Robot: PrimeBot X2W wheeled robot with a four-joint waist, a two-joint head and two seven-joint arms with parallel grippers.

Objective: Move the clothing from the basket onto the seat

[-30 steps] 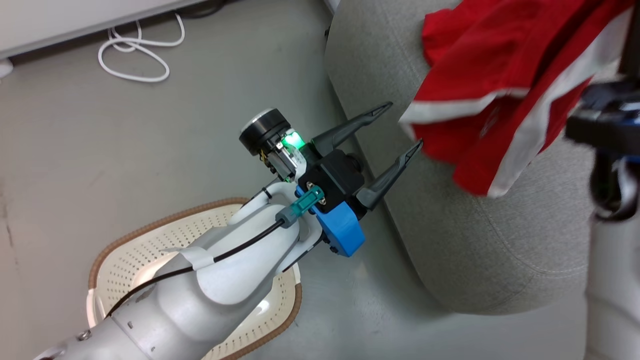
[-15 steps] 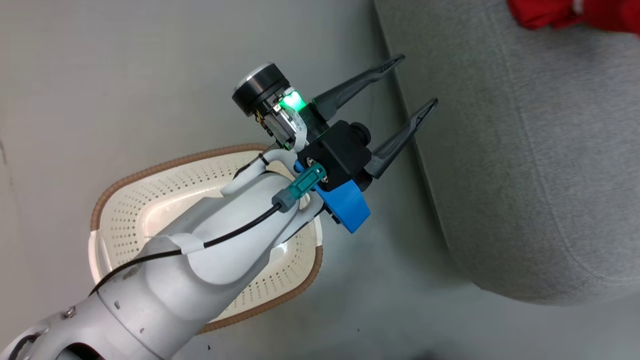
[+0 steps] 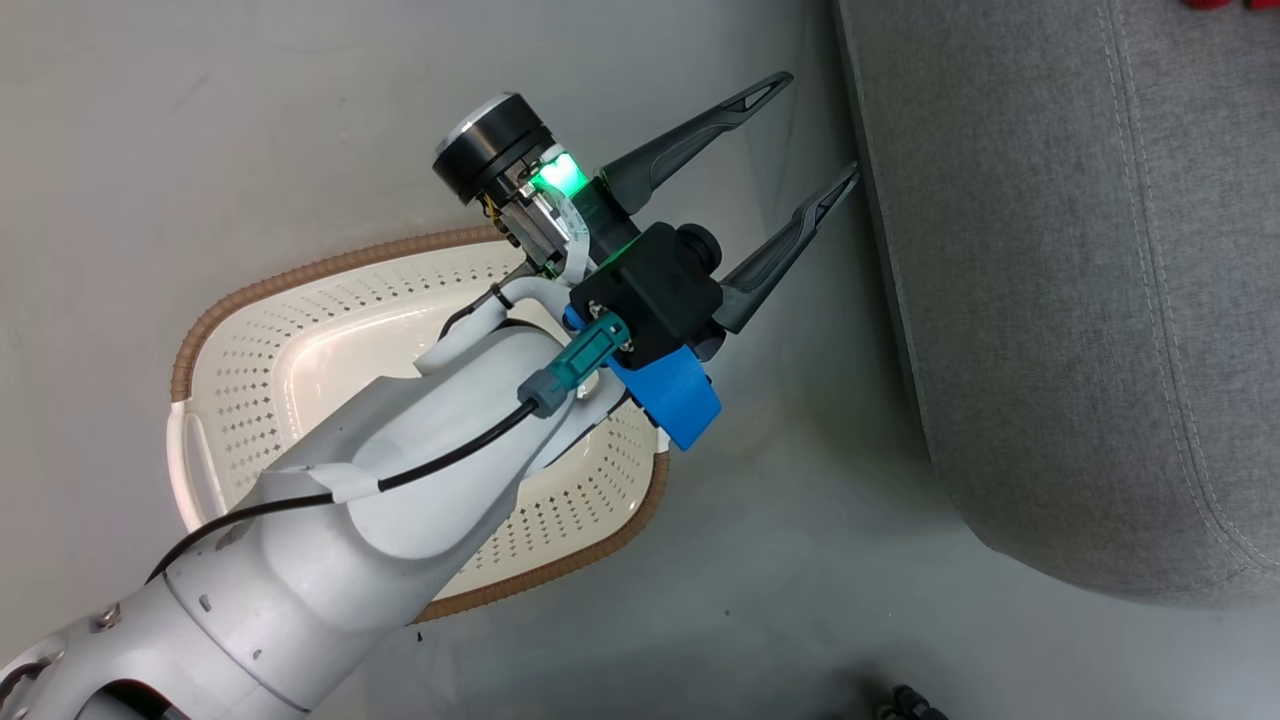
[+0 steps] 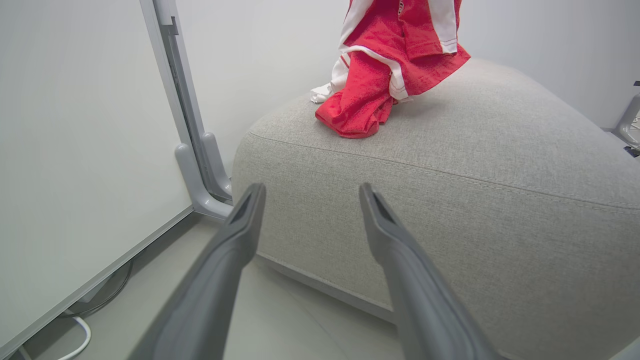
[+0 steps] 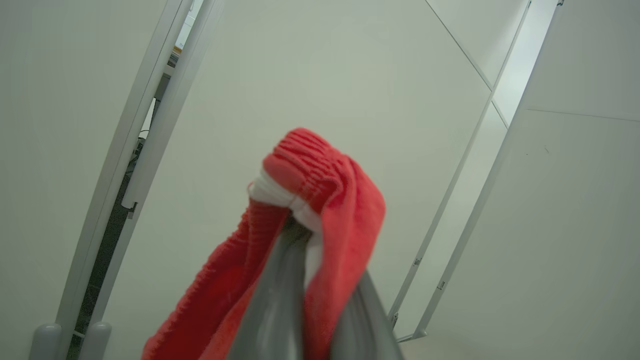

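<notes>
My left gripper (image 3: 820,125) is open with nothing between its fingers. Its arm reaches over the cream perforated basket (image 3: 230,400) on the floor, and the fingers point at the side of the grey seat (image 3: 1050,300). The arm covers much of the basket's inside, and the part that shows holds nothing. In the left wrist view the gripper (image 4: 311,187) faces the seat (image 4: 500,165), where red clothing with white trim (image 4: 390,65) hangs from above with its lower end resting on the cushion. My right gripper (image 5: 300,230) is shut on a red and white waistband of the clothing (image 5: 340,200).
A white panel on a grey metal foot (image 4: 200,175) stands just left of the seat, with a white cable (image 4: 80,340) on the floor below it. Grey floor lies between basket and seat. A small dark object (image 3: 905,700) sits at the head view's bottom edge.
The head camera has swung, so the clothing and right arm slid out past the top right of its view. My left gripper stays open over the basket.
</notes>
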